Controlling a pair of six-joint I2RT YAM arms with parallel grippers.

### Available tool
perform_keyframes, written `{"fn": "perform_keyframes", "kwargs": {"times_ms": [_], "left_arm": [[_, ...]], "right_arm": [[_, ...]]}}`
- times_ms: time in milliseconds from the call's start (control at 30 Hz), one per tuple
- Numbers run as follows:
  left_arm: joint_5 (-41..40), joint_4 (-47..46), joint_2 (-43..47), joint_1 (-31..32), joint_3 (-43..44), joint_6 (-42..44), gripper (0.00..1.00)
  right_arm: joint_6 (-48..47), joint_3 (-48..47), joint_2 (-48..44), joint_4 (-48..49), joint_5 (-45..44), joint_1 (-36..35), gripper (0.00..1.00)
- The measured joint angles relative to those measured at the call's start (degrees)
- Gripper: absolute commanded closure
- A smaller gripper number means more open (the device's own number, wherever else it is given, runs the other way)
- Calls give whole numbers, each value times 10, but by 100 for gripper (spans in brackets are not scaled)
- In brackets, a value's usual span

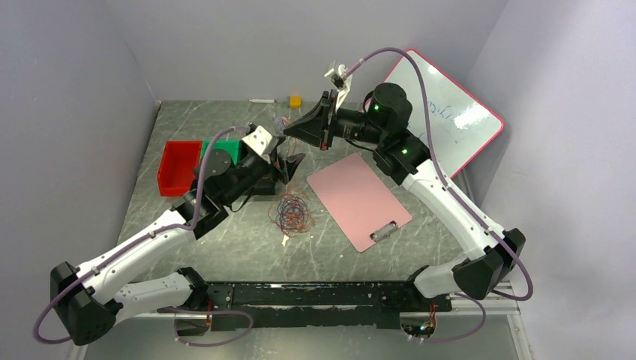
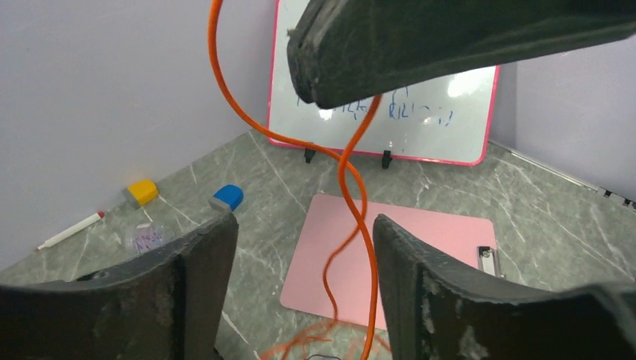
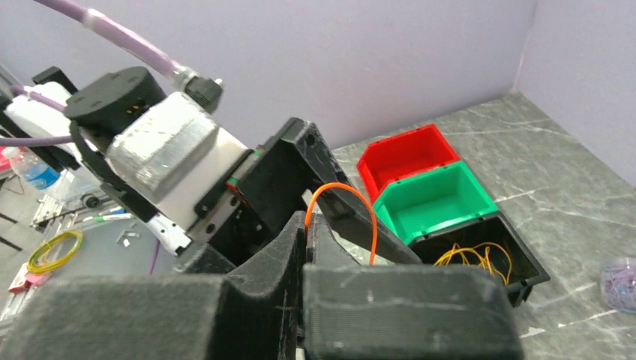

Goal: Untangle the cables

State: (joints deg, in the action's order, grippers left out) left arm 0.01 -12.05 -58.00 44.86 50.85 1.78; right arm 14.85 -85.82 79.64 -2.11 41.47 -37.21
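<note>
A tangle of orange-red and dark cables [image 1: 292,211] lies on the table left of the pink clipboard. My right gripper [image 1: 288,131] hangs above it, shut on an orange cable [image 3: 352,193] that arches out of its closed jaws [image 3: 307,225]. In the left wrist view the same orange cable [image 2: 352,187] hangs down in two strands between my left gripper's open fingers [image 2: 304,225], touching neither. My left gripper [image 1: 289,166] sits just below the right one [image 2: 450,45]. A yellow cable [image 3: 480,259] lies in a black bin.
A pink clipboard [image 1: 358,199] lies right of the tangle. Red [image 1: 178,166] and green [image 1: 225,148] bins stand at the left. A whiteboard [image 1: 442,105] leans at the back right. A yellow block [image 1: 295,100], a marker [image 1: 261,100] and a blue eraser [image 2: 226,197] lie near the back wall.
</note>
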Motion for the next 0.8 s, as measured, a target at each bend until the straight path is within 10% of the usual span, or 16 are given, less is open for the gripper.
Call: {"fn": "perform_keyframes", "kwargs": {"times_ms": [167,400,800], "left_arm": [[4,-15,-14,0,3,3,69],[4,-11,-8,0,4,-14,91],[-83,125,11,-35,57,-57,93]], "right_arm": [[11,2,-9,16,5,0,100],[9,30,-33,19,-60,0,95],[-9,99,-74,14,-227,0,49]]}}
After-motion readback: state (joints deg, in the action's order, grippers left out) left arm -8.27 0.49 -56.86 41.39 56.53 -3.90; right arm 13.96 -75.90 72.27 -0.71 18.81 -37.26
